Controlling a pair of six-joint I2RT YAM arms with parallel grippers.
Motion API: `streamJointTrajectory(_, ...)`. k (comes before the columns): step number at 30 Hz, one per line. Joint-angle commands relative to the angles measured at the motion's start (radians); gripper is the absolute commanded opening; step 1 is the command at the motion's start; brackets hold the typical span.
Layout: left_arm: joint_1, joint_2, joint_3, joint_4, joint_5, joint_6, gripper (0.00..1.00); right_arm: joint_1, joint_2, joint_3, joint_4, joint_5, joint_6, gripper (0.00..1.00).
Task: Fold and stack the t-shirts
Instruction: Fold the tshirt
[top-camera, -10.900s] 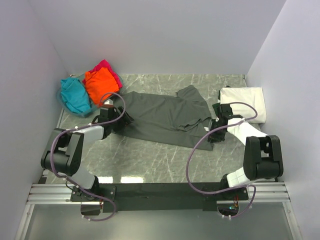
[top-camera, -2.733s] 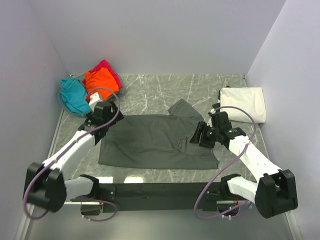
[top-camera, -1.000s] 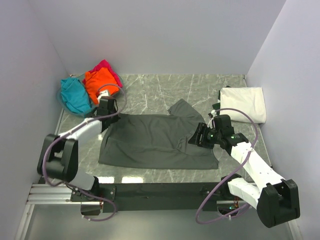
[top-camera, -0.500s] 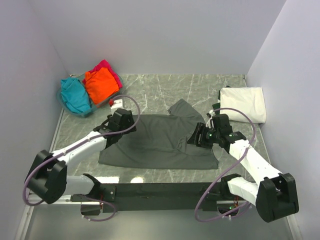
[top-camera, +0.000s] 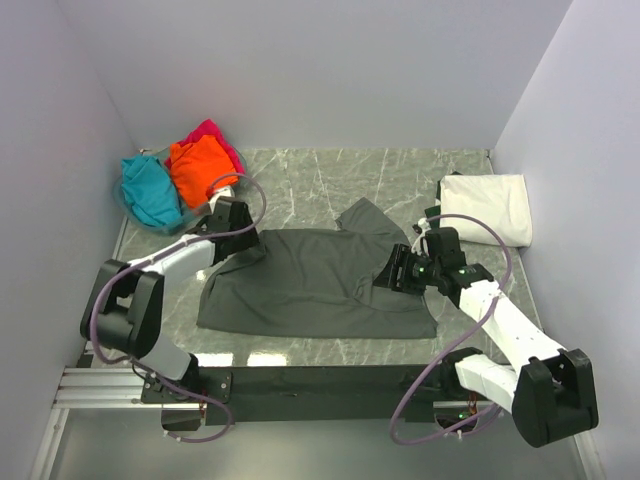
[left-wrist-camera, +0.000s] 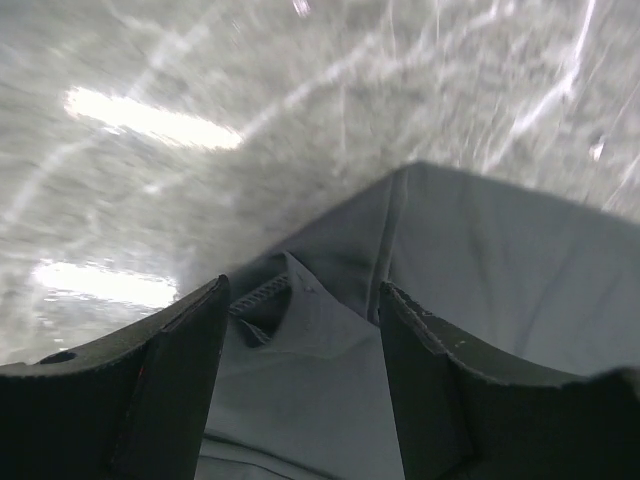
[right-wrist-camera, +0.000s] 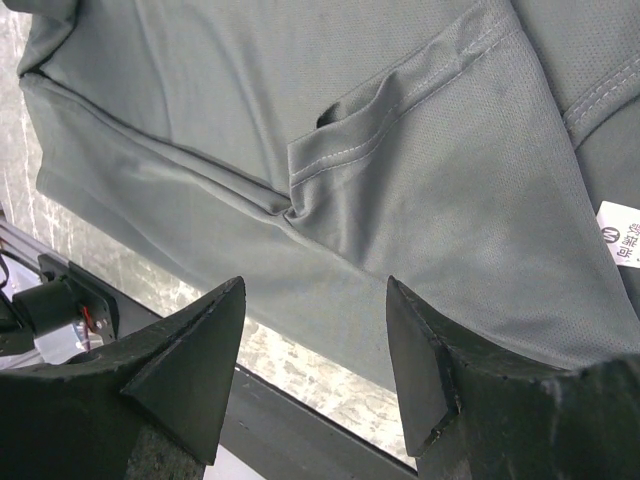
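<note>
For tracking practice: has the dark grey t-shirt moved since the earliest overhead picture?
Yes. The dark grey t-shirt has shifted down the view, away from the orange t-shirt.

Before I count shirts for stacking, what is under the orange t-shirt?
A magenta t-shirt, only its far edge showing past the orange t-shirt. Whatever else lies beneath is covered.

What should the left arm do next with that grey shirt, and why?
Probably close the left gripper on the corner of the dark grey t-shirt. Its jaws stand open with a raised fold of the shirt's edge between them, and the shirt lies spread out. The right gripper hangs open above the opposite side.
</note>
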Motion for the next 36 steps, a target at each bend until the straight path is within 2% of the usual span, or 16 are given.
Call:
streamJointTrajectory(1,-0.001,0.017,0.012,0.042,0.085,-0.006,0.67,-0.004,-0.030,0.011,0.019,0.001,-0.014,0.65)
streamJointTrajectory(7,0.007,0.058,-0.006,0.081,0.122,-0.012,0.66,-0.004,-0.027,-0.003,0.031,-0.002,-0.016,0.65)
streamJointTrajectory(10,0.011,0.089,0.000,0.095,0.131,0.000,0.51,-0.003,-0.018,-0.006,0.037,-0.006,-0.014,0.65)
streamJointTrajectory(11,0.015,0.093,0.001,0.098,0.129,0.002,0.42,-0.004,-0.016,-0.006,0.039,-0.006,-0.013,0.65)
streamJointTrajectory(16,0.027,0.132,0.007,0.097,0.129,0.016,0.29,-0.004,-0.019,-0.003,0.036,-0.001,-0.011,0.65)
streamJointTrajectory(19,0.030,0.116,-0.006,0.107,0.115,0.017,0.10,-0.006,-0.022,0.002,0.031,0.001,-0.014,0.65)
streamJointTrajectory(20,0.028,0.106,-0.015,0.114,0.112,0.017,0.01,-0.004,-0.019,0.002,0.030,0.001,-0.014,0.65)
streamJointTrajectory(26,0.028,-0.104,-0.172,0.259,0.089,0.043,0.00,-0.004,-0.001,-0.001,0.047,-0.009,-0.013,0.65)
streamJointTrajectory(28,0.022,-0.152,-0.253,0.299,0.144,0.060,0.02,-0.003,0.010,0.000,0.053,-0.010,-0.013,0.65)
streamJointTrajectory(31,-0.010,-0.213,-0.318,0.347,0.242,0.099,0.20,-0.004,0.031,0.009,0.061,-0.016,-0.016,0.65)
streamJointTrajectory(32,-0.021,-0.247,-0.325,0.361,0.266,0.121,0.40,-0.004,0.037,0.014,0.062,-0.016,-0.016,0.65)
streamJointTrajectory(34,-0.057,-0.276,-0.313,0.339,0.254,0.134,0.57,-0.003,0.045,0.026,0.057,-0.021,-0.020,0.65)
streamJointTrajectory(35,-0.062,-0.295,-0.304,0.324,0.254,0.149,0.68,-0.004,0.045,0.029,0.056,-0.021,-0.020,0.65)
streamJointTrajectory(36,-0.064,-0.299,-0.286,0.304,0.254,0.149,0.70,-0.006,0.042,0.032,0.051,-0.019,-0.022,0.65)
